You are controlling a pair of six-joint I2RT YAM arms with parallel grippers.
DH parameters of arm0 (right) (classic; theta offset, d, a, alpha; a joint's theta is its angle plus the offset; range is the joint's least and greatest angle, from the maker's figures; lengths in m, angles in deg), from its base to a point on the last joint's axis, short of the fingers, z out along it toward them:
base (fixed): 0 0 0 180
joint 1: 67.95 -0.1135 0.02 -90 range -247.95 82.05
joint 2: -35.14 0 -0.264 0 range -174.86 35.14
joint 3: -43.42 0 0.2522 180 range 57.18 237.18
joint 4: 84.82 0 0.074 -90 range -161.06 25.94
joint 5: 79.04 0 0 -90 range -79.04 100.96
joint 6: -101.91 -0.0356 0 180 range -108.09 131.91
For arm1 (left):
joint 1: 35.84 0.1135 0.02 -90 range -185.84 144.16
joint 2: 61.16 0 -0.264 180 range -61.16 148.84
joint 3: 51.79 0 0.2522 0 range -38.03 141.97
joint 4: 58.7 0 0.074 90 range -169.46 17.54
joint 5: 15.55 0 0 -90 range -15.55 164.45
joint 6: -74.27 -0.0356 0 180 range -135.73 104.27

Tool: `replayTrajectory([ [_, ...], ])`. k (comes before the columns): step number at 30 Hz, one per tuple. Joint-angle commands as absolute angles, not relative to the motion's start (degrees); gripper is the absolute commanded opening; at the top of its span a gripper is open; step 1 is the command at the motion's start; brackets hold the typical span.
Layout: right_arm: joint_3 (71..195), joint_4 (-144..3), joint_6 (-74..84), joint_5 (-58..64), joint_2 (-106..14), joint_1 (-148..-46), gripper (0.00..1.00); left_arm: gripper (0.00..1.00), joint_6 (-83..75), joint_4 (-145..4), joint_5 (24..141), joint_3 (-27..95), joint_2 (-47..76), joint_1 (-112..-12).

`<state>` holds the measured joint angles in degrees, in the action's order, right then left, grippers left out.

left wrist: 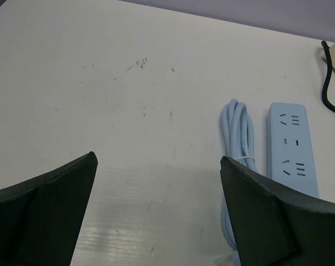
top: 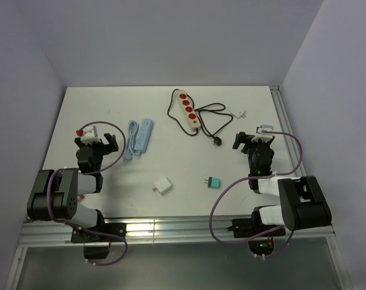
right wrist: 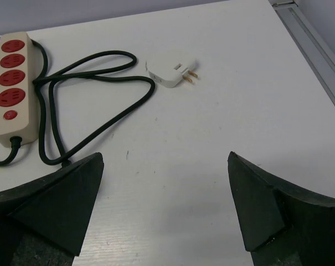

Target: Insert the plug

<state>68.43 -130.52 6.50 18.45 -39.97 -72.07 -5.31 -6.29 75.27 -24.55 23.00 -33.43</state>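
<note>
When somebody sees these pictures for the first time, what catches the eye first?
The beige power strip with red sockets stands out most, at the far middle of the table. Left of it lies a light blue power strip beside its bundled cable. Toward the near edge, a white adapter and a small teal plug lie apart; the left gripper and right gripper are both open.

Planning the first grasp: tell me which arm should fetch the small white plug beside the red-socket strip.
Right. The white plug lies just ahead of the open right gripper; the left gripper, also open, faces the blue strip instead.
</note>
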Motion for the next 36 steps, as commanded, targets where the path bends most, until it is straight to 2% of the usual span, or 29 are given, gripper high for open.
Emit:
replayTrajectory([
  [1,69.92,-134.07,7.78,19.49,-39.31,-71.9,1.0,1.0,-6.68,-4.26,74.71,-23.17,22.51,-33.73],
  [8,69.92,-134.07,7.78,19.4,-39.31,-71.9,1.0,0.99,-6.68,-3.47,74.71,-23.09,22.25,-33.65],
  [10,70.01,-134.25,7.7,19.49,-39.31,-71.9,1.0,0.99,-6.94,-18.01,74.71,-17.05,19.81,-33.65],
  [12,70.01,-134.16,7.78,19.75,-39.31,-71.9,1.0,1.0,-7.38,-24.1,76.89,-12.74,19.96,-33.65],
  [15,68.87,-134.62,7.08,34.12,-36.51,-74.78,1.0,1.0,-9.66,-28.43,82.52,-11.66,17.26,-33.73],
  [16,72.44,-129.99,6.47,36.17,-35.01,-76.11,1.0,1.0,-9.14,-28.52,81.84,-12.01,16.46,-33.91],
  [17,75.78,-115.24,5.68,37.84,-33.0,-76.56,1.0,0.99,-7.83,-28.35,80.61,-12.62,15.67,-33.91],
  [21,89.76,-95.0,1.91,39.18,-34.47,-76.56,1.0,0.99,-6.59,-31.05,76.91,-10.45,14.34,-33.91],
  [25,107.83,-75.49,-12.38,38.65,-38.15,-76.47,1.0,0.99,-9.66,-34.67,83.84,-6.22,15.31,-34.0],
  [26,111.2,-68.49,-14.09,37.0,-41.21,-76.39,1.0,1.0,-9.05,-34.58,83.85,-5.78,15.48,-34.0],
  [27,115.15,-65.46,-13.58,29.67,-43.24,-75.95,0.98,0.99,-8.7,-34.5,83.85,-4.81,15.75,-34.0],
  [28,123.02,-62.39,-14.01,29.16,-45.61,-75.08,0.94,0.99,-8.17,-34.32,83.42,-4.28,15.92,-34.0],
  [31,138.41,-49.81,-18.92,26.45,-56.33,-74.89,0.93,0.99,-4.23,-35.11,80.88,-2.35,16.1,-34.0],
  [34,150.03,-41.9,-22.43,24.76,-66.09,-74.89,0.93,0.99,1.83,-38.79,74.72,-0.76,15.49,-34.0],
  [36,155.85,-34.17,-24.9,25.03,-73.03,-74.8,0.93,1.0,9.12,-42.91,64.9,1.25,15.48,-34.0],
])
